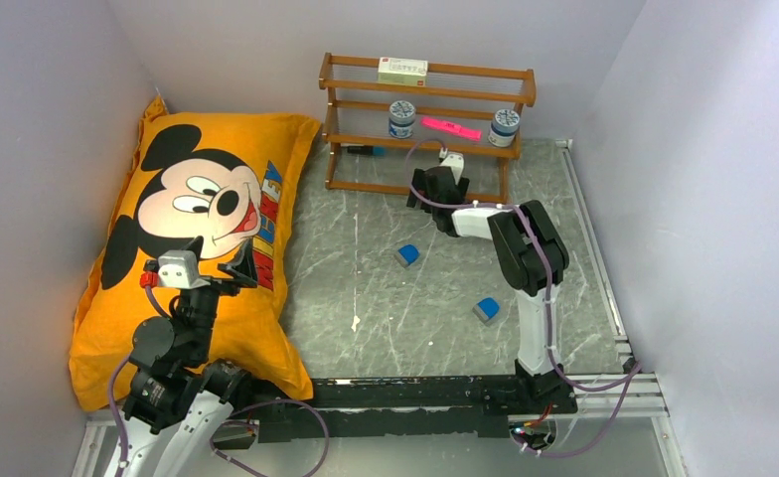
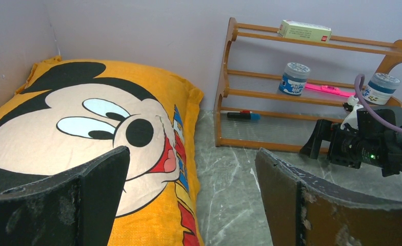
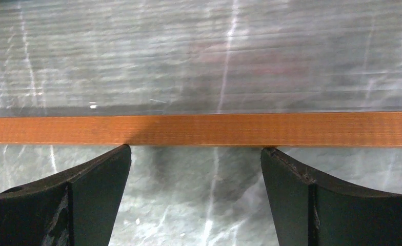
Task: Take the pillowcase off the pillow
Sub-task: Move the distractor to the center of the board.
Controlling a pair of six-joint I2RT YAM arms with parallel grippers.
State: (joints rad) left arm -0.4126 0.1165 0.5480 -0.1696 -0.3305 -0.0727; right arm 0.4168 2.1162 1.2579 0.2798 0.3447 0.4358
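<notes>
Because the pillowcase (image 1: pixel 192 248) is lying fully stuffed and neither arm is holding anything, the step in hand is looking like the first reach for a grip. Doing it well probably means pinching only loose orange fabric near a corner or seam, not the stuffing beneath, while the other arm is coming across to steady the bulk. Which end is open cannot be told. The cover is resting along the left side of the tabletop (image 1: pixel 386 298), printed mouse face upward. The pillow is sitting hidden inside it, with no white showing. The left pincer (image 1: pixel 238 266) is hovering over the near half of the cover, jaws gaping wide and empty. In its wrist view the printed face is filling the space ahead and to its left. The right pincer (image 1: pixel 435 184) is likewise gaping empty, well apart from the cover and pointing at the bottom rail of the wooden rack (image 1: pixel 425 119).
</notes>
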